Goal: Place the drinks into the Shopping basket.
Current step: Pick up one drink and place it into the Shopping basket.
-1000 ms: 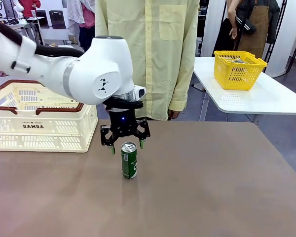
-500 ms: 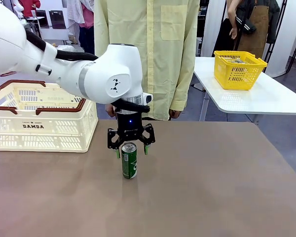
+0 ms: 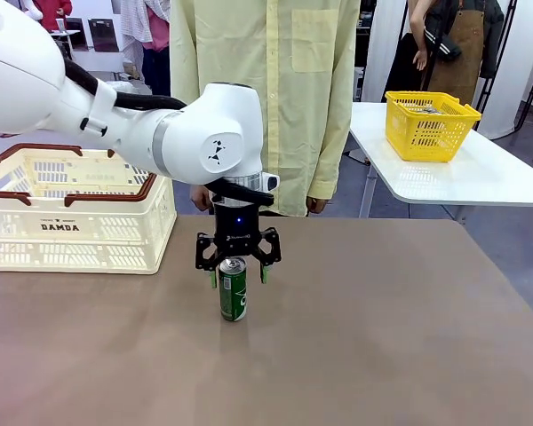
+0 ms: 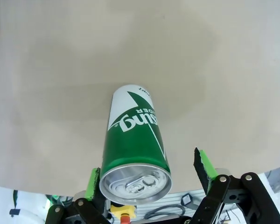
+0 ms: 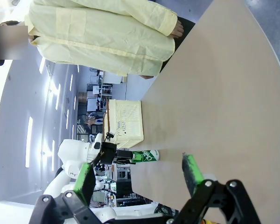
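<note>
The cream basket (image 3: 71, 240) stands left of the upright green can (image 3: 233, 293). The left gripper (image 3: 237, 276) straddles the can's top with its fingers wide, so the can is not yet held. Next it likely needs to close and lift. The right gripper (image 5: 139, 175) gapes wide, well away from the can.

One slim green metal can with white marks (image 3: 233, 289) is counted. One large cream-white slotted plastic basket with dark brown handles (image 3: 71, 232) is seen at ten o'clock. One small bright yellow mesh basket (image 3: 429, 126) is seen at two o'clock, its contents unclear.
</note>
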### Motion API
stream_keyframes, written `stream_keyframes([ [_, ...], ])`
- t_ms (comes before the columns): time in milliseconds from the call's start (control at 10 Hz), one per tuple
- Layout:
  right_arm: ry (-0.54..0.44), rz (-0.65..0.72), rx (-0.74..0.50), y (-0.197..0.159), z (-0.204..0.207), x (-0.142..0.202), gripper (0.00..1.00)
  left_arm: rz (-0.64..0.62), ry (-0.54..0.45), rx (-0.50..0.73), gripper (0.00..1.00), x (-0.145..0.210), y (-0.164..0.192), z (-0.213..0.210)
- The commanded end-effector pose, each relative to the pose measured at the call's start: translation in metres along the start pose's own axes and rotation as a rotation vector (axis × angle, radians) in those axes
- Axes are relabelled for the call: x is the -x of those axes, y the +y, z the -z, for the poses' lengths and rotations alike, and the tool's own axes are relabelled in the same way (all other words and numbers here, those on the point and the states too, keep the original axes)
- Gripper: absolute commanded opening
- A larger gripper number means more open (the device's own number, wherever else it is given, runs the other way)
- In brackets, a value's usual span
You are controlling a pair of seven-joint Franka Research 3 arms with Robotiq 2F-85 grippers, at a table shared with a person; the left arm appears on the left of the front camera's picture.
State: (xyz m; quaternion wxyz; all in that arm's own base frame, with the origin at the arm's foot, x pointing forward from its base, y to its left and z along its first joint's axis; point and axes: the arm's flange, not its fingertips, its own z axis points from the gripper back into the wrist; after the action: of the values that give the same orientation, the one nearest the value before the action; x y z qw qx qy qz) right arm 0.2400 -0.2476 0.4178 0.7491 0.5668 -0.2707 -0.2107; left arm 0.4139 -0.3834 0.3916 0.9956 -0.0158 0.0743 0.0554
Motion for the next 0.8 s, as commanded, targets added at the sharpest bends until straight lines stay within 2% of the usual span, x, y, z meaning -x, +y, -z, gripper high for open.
stream_keyframes([
  [0, -0.003, -0.007, -0.014, 0.0014, -0.0012, -0.0009, 1.0, -0.01, 0.006, -0.02, 1.0, -0.0031, 0.002, -0.0041],
  [100, -0.003, -0.007, -0.014, 0.0014, -0.0012, -0.0009, 1.0, -0.019, 0.007, -0.026, 1.0, -0.0048, 0.0018, -0.004],
  [200, -0.003, -0.007, -0.014, 0.0014, -0.0012, -0.0009, 1.0, -0.02, 0.008, -0.051, 0.59, -0.0073, 0.0013, -0.0029],
  [300, -0.003, -0.007, -0.014, 0.0014, -0.0012, -0.0009, 1.0, -0.018, 0.002, -0.055, 0.01, -0.0066, 0.0013, -0.0019],
  [700, -0.003, -0.007, -0.014, 0.0014, -0.0012, -0.0009, 1.0, -0.041, -0.033, -0.062, 0.0, -0.0083, -0.0005, -0.0007],
])
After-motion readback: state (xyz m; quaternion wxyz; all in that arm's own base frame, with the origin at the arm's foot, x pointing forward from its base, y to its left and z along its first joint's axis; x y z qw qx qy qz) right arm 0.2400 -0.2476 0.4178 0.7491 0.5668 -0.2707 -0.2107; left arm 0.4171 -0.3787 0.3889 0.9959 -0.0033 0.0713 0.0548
